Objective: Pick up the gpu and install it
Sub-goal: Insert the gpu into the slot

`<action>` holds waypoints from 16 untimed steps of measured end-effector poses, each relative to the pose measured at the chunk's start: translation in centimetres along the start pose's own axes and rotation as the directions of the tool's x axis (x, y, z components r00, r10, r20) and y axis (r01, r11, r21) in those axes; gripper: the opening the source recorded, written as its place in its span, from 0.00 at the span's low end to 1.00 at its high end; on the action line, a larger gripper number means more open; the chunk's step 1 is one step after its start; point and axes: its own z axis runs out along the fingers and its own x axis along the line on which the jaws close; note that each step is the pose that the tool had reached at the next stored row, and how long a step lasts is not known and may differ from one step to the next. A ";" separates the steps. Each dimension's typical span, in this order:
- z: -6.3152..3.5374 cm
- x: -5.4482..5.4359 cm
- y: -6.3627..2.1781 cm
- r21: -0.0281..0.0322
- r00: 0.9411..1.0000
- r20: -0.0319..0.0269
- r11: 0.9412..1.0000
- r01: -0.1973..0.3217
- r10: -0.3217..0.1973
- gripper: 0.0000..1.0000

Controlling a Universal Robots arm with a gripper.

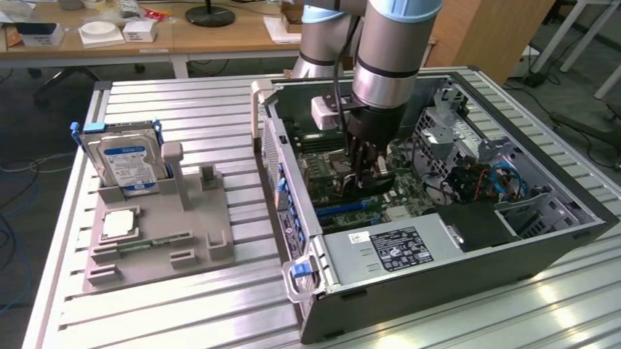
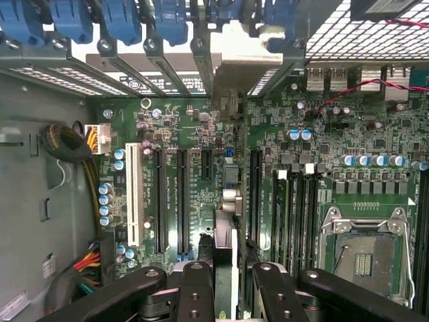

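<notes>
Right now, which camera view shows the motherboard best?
The wrist view: the motherboard lies face-on, slots and socket plain. The exterior view shows it slantwise, partly behind the arm.

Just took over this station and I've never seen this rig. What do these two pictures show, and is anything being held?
One picture looks at the bench from outside: a robot arm reaches down into an open computer case lying on a metal table. At the exterior view's left, a grey holder carries a hard drive. The other picture comes from a camera on the wrist, looking down at the motherboard. The jaws are closed on a graphics card, seen edge-on, its pale metal bracket by the case's rear slots.
</notes>
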 end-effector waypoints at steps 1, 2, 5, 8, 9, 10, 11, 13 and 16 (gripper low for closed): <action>0.01 0.0 0.00 0.000 1.000 0.000 1.000 0.000 0.000 0.27; 0.04 0.0 0.00 0.000 1.000 0.000 1.000 0.000 0.000 0.27; 0.20 0.0 0.02 0.000 1.000 0.000 1.000 0.000 0.000 0.27; 0.31 0.0 0.04 0.000 1.000 0.001 1.000 0.000 0.000 0.27; 0.31 0.0 0.04 0.000 1.000 0.001 1.000 0.000 0.000 0.27; 0.31 0.0 0.05 0.000 1.000 0.001 1.000 0.000 0.000 0.27; 0.34 0.0 0.05 0.000 1.000 0.001 1.000 -0.001 0.001 0.27; 0.47 0.0 0.09 0.001 1.000 0.001 1.000 -0.010 0.010 0.27; 0.51 0.0 0.10 0.000 1.000 0.000 1.000 -0.022 0.022 0.27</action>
